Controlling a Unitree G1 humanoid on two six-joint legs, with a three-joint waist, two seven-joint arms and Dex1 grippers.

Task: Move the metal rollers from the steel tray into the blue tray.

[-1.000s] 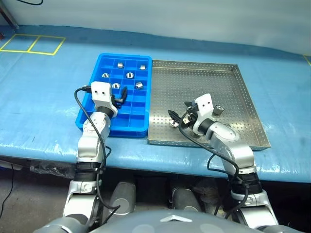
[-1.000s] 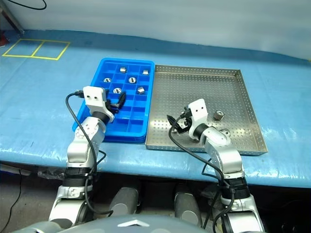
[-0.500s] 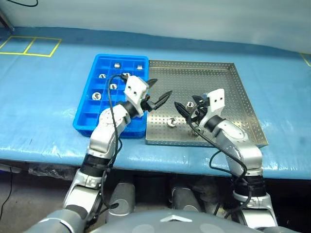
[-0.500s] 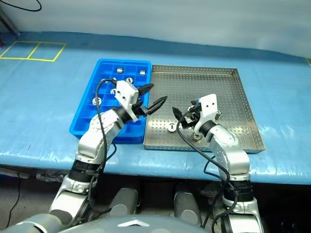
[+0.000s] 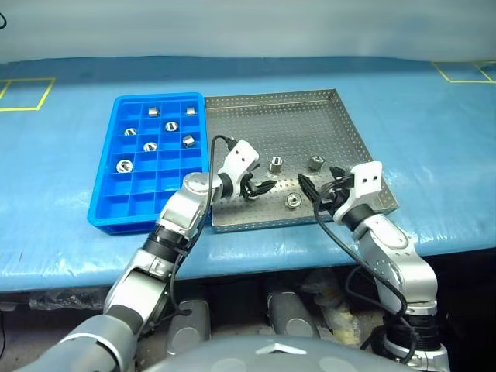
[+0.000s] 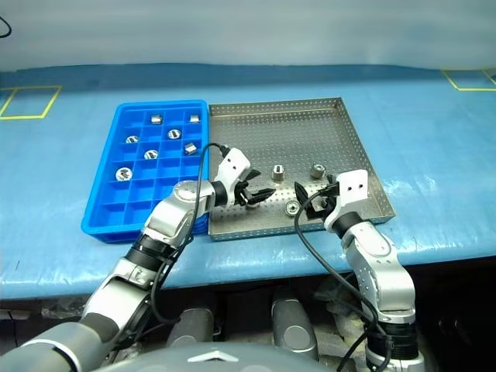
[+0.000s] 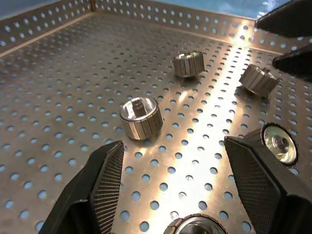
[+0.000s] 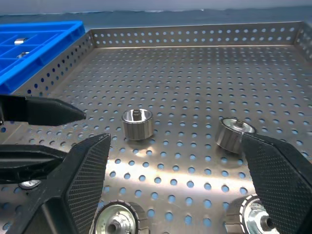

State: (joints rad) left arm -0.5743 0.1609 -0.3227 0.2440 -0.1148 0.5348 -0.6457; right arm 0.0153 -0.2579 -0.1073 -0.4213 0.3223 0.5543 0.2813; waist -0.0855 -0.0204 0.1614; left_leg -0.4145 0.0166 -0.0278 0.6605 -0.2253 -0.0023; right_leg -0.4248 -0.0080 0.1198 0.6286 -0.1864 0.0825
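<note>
The steel tray (image 5: 341, 116) lies right of the blue tray (image 5: 105, 203). Several metal rollers rest in the blue tray's far compartments, one being this roller (image 5: 124, 165). More lie loose on the steel tray's near half: one roller (image 5: 275, 163), a second (image 5: 315, 163) and a third (image 5: 292, 201). My left gripper (image 5: 260, 188) hangs open and empty low over the steel tray's near left part; a roller (image 7: 141, 117) lies just beyond its fingers (image 7: 105, 175). My right gripper (image 5: 318, 194) is open and empty by the near right rim, facing the left one, with two rollers (image 8: 137, 123) (image 8: 234, 134) ahead of it.
Both trays sit on a table covered in blue sheeting (image 5: 434, 147). Yellow tape marks (image 5: 27, 93) lie on it at the far left and far right. The table's front edge (image 5: 294, 260) runs just below the trays.
The camera swung right. My left gripper left the blue tray, crossed right and sank low over the steel tray, still open. My right gripper drew back toward the near right rim.
</note>
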